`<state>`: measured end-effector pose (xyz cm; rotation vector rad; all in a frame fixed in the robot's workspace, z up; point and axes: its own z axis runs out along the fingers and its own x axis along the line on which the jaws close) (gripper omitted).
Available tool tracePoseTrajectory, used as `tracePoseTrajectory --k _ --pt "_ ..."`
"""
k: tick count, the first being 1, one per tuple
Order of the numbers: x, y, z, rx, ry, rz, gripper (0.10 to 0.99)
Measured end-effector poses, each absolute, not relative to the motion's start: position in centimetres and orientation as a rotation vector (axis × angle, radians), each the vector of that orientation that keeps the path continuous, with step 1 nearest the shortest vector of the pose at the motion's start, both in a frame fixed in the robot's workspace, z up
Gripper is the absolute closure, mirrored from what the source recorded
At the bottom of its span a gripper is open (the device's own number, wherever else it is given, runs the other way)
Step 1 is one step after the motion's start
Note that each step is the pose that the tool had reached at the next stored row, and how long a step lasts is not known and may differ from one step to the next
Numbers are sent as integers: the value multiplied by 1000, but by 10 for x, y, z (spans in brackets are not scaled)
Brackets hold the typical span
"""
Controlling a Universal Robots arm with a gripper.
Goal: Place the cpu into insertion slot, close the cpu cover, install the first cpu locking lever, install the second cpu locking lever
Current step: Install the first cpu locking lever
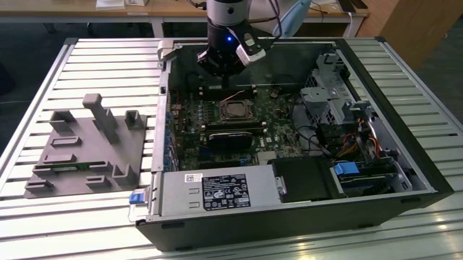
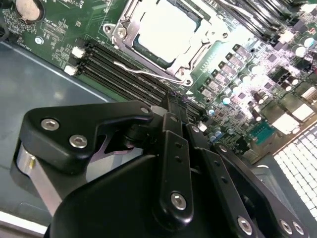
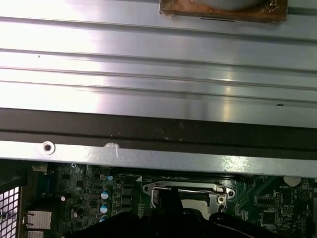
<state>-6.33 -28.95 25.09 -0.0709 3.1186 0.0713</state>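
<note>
The cpu (image 2: 166, 27) lies flat in the insertion slot (image 1: 236, 111) on the green board, its metal top glaring bright in the second wrist view. The cpu cover (image 2: 184, 63) lies down around it as a silvery frame. A thin wire locking lever (image 2: 143, 72) runs along the socket's edge on the gripper's side; in the exterior view the lever (image 1: 233, 97) angles up off the socket. My gripper (image 1: 225, 86) hangs just behind the socket. Its black fingers (image 2: 174, 129) are pressed together, holding nothing. In the first wrist view the gripper (image 3: 169, 203) is dark in front of the socket frame (image 3: 188, 188).
The open computer case (image 1: 405, 162) sits on a slatted metal table. A grey power box (image 1: 217, 192) and a black block (image 1: 307, 176) fill its near side, with a drive cage (image 1: 326, 92) and cables at the exterior view's right. A grey fixture plate (image 1: 87, 146) lies outside, at the exterior view's left.
</note>
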Motion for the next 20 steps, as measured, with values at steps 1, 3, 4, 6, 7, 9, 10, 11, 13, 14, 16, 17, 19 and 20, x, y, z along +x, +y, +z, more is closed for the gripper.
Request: tracePoseTrajectory --k 1,3,4,6,7,9,10,11,13,14,16,17,19,20 --pt "-62 -289 250 -71 3119 71 980" --pt "-57 -289 249 -73 3119 70 980" --pt "-55 -289 248 -78 3119 70 980" --pt "-52 -289 247 -96 3118 71 980" --pt "-51 -289 246 -102 3118 71 980" --pt "-49 -289 243 -104 3118 70 980" --pt "-48 -289 241 -104 3118 69 980" --pt "-48 -289 240 -104 3118 68 980" --pt "-47 -289 238 -103 3118 68 980" --pt "-47 -289 237 -103 3118 68 980" --pt "-46 -288 236 -102 3118 68 980" --pt "-45 -287 235 -101 3118 68 980" --pt "-44 -287 234 -97 3118 67 980" --pt "-43 -287 233 -95 3118 67 980"
